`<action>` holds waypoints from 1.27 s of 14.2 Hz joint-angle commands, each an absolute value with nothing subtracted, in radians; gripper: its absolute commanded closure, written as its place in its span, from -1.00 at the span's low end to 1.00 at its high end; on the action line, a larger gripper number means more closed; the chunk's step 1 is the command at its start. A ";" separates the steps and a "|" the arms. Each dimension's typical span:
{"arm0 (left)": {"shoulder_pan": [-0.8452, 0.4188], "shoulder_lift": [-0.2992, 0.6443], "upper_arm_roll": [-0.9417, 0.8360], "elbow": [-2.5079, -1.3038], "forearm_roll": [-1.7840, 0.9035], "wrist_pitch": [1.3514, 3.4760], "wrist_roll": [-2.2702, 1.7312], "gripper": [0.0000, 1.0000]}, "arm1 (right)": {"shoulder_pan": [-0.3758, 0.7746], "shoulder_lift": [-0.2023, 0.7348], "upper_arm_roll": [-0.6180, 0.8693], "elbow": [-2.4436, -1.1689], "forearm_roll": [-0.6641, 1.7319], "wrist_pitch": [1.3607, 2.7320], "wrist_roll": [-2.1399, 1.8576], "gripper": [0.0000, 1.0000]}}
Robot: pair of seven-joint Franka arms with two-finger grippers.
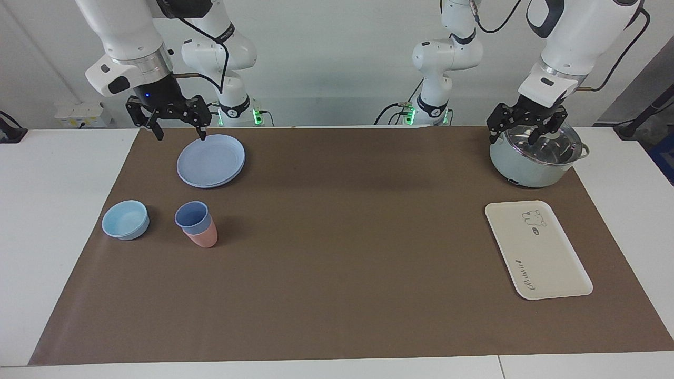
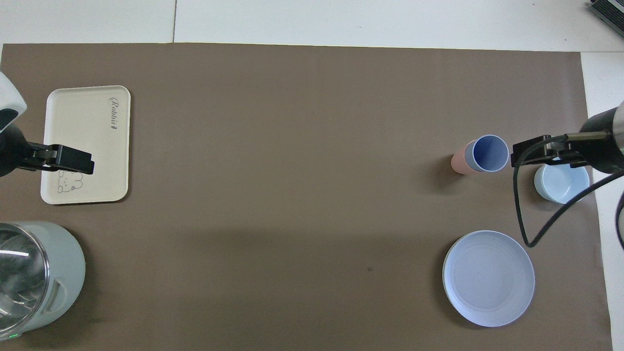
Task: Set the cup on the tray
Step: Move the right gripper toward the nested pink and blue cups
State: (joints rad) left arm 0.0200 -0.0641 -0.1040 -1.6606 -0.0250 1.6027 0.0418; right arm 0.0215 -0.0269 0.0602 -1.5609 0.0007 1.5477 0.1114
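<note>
The periwinkle-blue cup stands nested inside a salmon-pink tumbler toward the right arm's end of the table; it also shows in the overhead view. The cream-white tray with a bear drawing and script lies flat toward the left arm's end, and shows in the overhead view. It holds nothing. My right gripper is open and empty, raised high over the table near the cup. My left gripper is open and empty, raised high over the table near the tray.
A round blue plate lies nearer to the robots than the cup. A low light-blue bowl sits beside the cup. A pale green pot with a glass lid stands nearer to the robots than the tray. A brown mat covers the table.
</note>
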 commanded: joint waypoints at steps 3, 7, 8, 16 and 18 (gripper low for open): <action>0.031 -0.092 -0.104 -1.692 -0.040 1.614 0.048 -1.00 | 0.018 -0.052 0.064 -1.591 -0.008 1.548 0.118 -1.00; 0.031 -0.092 -0.104 -1.692 -0.040 1.614 0.048 -1.00 | 0.015 -0.052 0.064 -1.591 -0.008 1.546 0.111 -1.00; 0.031 -0.092 -0.104 -1.692 -0.040 1.614 0.048 -1.00 | 0.014 -0.052 0.064 -1.591 -0.008 1.552 0.110 -1.00; 0.031 -0.092 -0.104 -1.692 -0.040 1.614 0.048 -1.00 | -0.115 0.011 0.057 -1.549 0.118 1.646 0.354 -0.90; 0.031 -0.092 -0.104 -1.692 -0.040 1.614 0.048 -1.00 | -0.117 0.049 0.058 -1.549 0.118 1.684 0.525 -0.87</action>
State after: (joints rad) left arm 0.0200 -0.0641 -0.1040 -1.6607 -0.0250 1.6027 0.0418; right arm -0.1116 0.0043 0.0486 -1.5640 0.1000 1.6555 0.3751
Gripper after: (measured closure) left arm 0.000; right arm 0.053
